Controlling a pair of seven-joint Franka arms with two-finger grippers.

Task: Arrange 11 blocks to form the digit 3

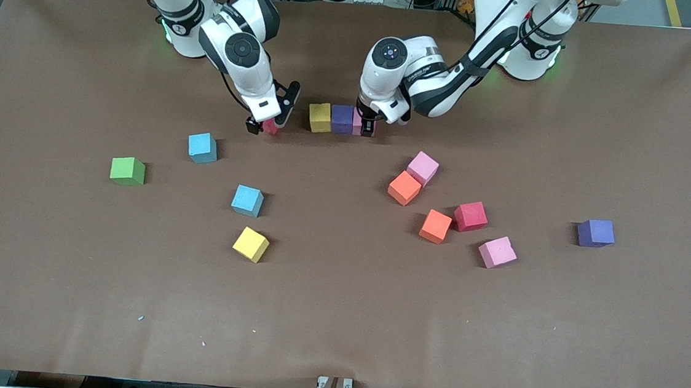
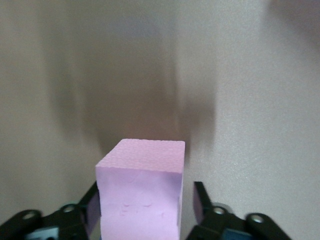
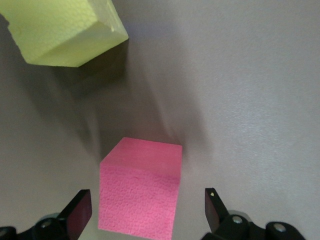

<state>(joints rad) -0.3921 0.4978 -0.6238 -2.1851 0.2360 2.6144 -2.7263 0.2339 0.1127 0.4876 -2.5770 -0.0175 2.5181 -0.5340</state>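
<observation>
Brown table [image 1: 336, 316], wide and matte, scattered with foam cubes. Top row of the digit apparently begun near the robots' bases: yellow block [image 1: 320, 117], purple block [image 1: 342, 118] and a pink block [image 1: 358, 123] side by side, touching, in a straight line running between the two arms' ends of the table.

Left gripper [image 1: 367, 126] down at the pink block, at the row's end toward the left arm. Seen from the left wrist view, pink block [image 2: 141, 192] standing square between the fingers [image 2: 200, 200], a sliver of gap on one side; jaws part-open, probably letting go after seating it against the purple one. No firm hold evident.

Right gripper [image 1: 266, 125] low over a red block [image 1: 270, 127] beside the yellow end of the row, a gap apart. From the right wrist view, jaws wide, fingers [image 3: 212, 205] straddling the red block [image 3: 140, 187] without touching; either set down or about to be taken, cannot tell which.

Cubes, so no long axis; faces of the row aligned with the row, red block turned slightly off that line.

Loose stock nearer the camera: two light blue blocks [image 1: 203, 147], another yellow, two orange [image 1: 405, 187], two pink, a red, a purple [image 1: 596, 233]. Green cube [image 1: 128, 171] off toward the right arm's end, not part of the job.
</observation>
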